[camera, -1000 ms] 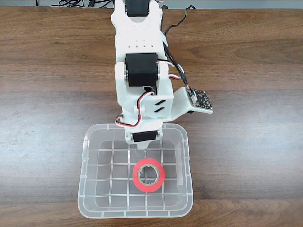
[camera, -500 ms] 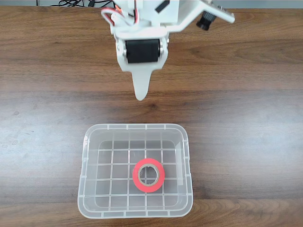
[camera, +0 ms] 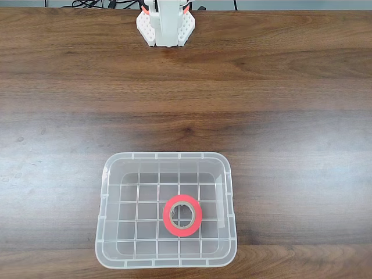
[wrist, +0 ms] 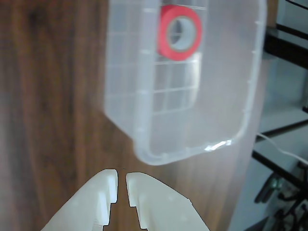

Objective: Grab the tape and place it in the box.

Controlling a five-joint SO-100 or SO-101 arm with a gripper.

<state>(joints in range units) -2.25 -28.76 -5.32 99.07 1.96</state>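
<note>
The red-orange tape (camera: 166, 216) lies flat on the gridded base of the clear box (camera: 107, 203), a little right of centre in the fixed view. The white arm (camera: 165, 26) is pulled back to the far table edge, well away from the box. In the wrist view my gripper (wrist: 121, 185) sits at the bottom edge, its two white fingertips (wrist: 108, 180) nearly touching with nothing between them. The box (wrist: 221, 86) and the tape (wrist: 164, 36) inside it lie ahead of the gripper at a distance.
Brown wooden table (camera: 279, 116) stretches between the arm and the box. Black cables run along the far edge (camera: 93, 3). In the wrist view, dark shelving or frames (wrist: 288, 43) stand beyond the table's side.
The arm has lifted away from over the box and drawn back to the far table edge. The tape stays lying in the box, unmoved.
</note>
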